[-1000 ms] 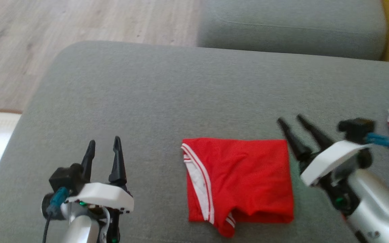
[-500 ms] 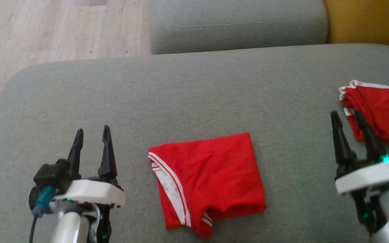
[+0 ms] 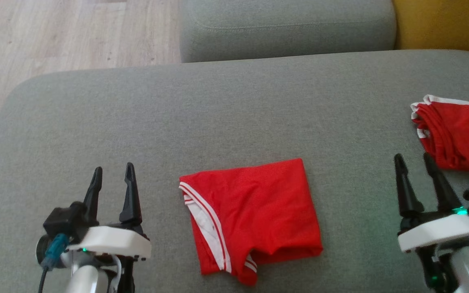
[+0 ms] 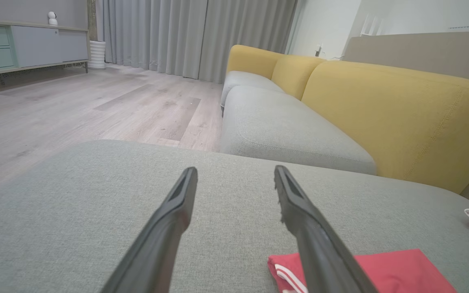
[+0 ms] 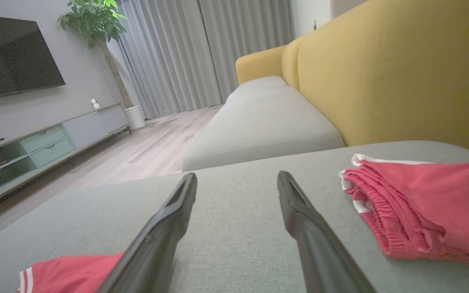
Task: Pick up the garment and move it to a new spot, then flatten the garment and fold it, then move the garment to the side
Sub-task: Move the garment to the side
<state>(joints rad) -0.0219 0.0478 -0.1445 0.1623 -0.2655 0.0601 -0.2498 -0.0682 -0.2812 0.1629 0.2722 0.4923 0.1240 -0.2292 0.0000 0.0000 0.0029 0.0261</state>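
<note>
Far left: left gripper parked over the grey cushion, fingers spread wide with nothing between them, well apart from any cloth. Same story from the left wrist view, just bare upholstery ahead of the tips.

Middle: red garment with white trim, lying flat on the cushion between the two grippers and touched by neither. Looks folded into a tidy near-square already, with the white-striped edge facing left and a bit of hem poking out at the bottom. Seems done with the pick-up, the relocating, the flattening and the folding, going by that shape.

Right: right gripper also wide open and empty, hovering near the cushion's right end. Just beside a second red bundle with a white-edged waistband, not touching it. Probably a side pile, though can't say for sure.

Left to do, by the look of it: only the last bit, shifting the folded garment off to the side. Needs a gripper to close on an edge without wrecking the fold.
</note>
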